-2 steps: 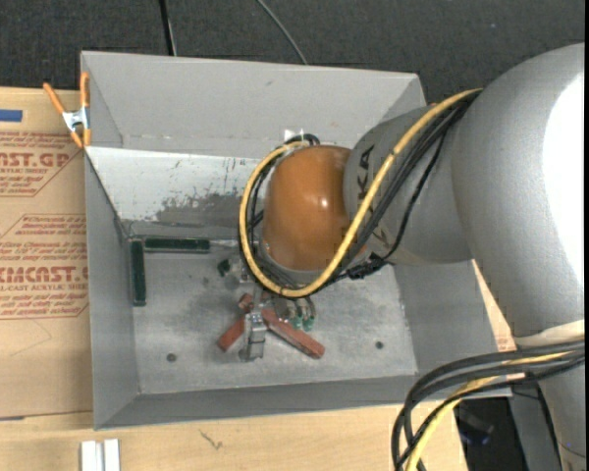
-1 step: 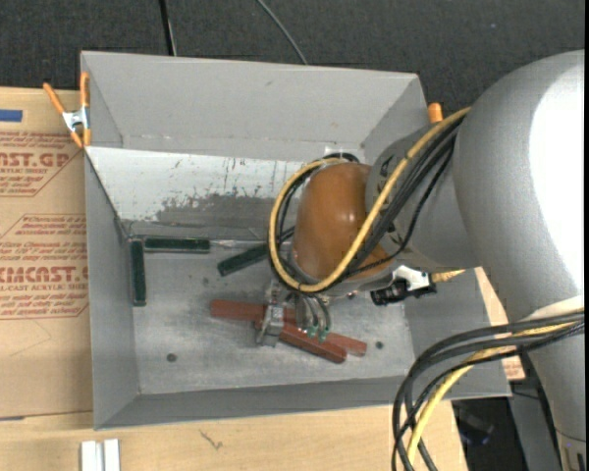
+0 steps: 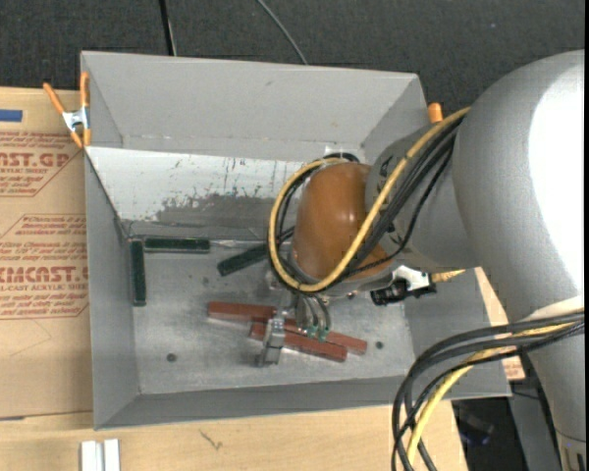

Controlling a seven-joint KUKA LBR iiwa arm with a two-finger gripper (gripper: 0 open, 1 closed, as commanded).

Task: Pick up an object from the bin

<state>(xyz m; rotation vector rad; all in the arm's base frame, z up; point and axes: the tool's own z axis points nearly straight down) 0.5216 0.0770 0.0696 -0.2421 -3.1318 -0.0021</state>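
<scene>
Several red-brown bars (image 3: 234,311) | claw (image 3: 273,343) down at their crossing | claw state: cannot tell | step: grasp | next: clamp one bar, lift clear

Grey metal bin (image 3: 113,361), floor: 3 dk-green bars (image 3: 137,273), left to centre; 2 red-brown bars (image 3: 238,311), poss. 3, nr front, centre.

Seen from above, the end effector (image 3: 273,344) sits low on the floor of a grey metal bin (image 3: 245,106), right at a small cluster of reddish-brown sticks (image 3: 319,343), with dark green sticks (image 3: 137,273) lying apart to its left and behind it.
</scene>
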